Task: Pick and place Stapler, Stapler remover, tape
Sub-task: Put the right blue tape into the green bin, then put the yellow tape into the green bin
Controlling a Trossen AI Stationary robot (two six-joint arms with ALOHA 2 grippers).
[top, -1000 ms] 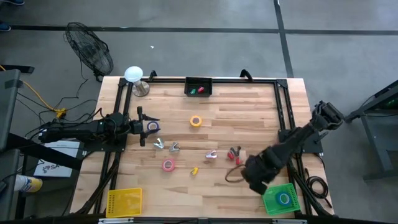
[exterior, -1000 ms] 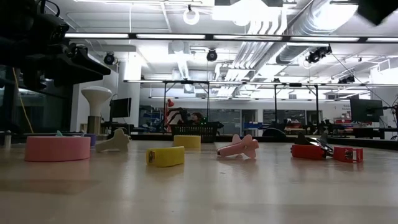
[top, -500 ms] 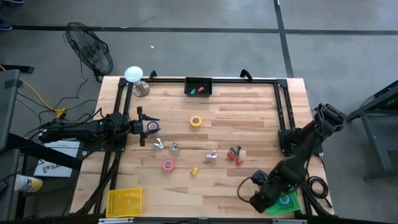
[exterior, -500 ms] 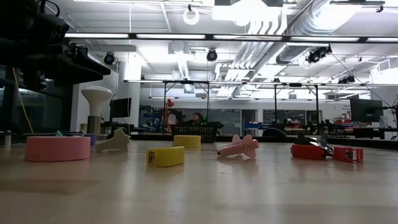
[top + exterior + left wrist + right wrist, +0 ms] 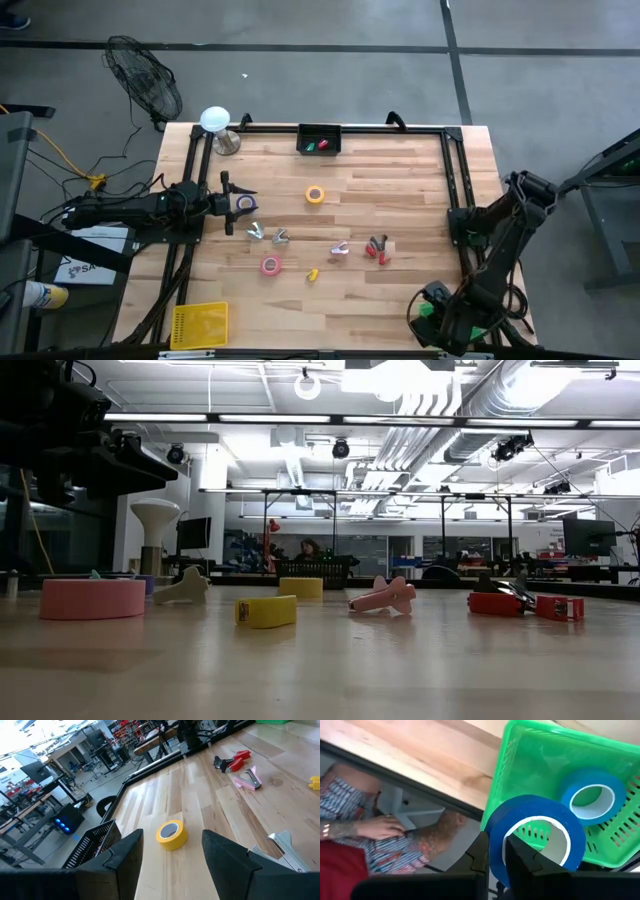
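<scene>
Currently the right tool [image 5: 496, 854] is clenched through the wall of a blue tape roll [image 5: 536, 837] held over the green basket [image 5: 530, 755]; judged light, stiff, slick-sided, best pinched across its rim; left tool [image 5: 170, 857] released, idle above counter [image 5: 200, 800].

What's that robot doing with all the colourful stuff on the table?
It is sorting things into baskets. The right hand pinches a blue tape roll over the green basket, where another blue roll already lies. The left hand waits open near the yellow tape. A pink roll and other small items lie on the table.
</scene>
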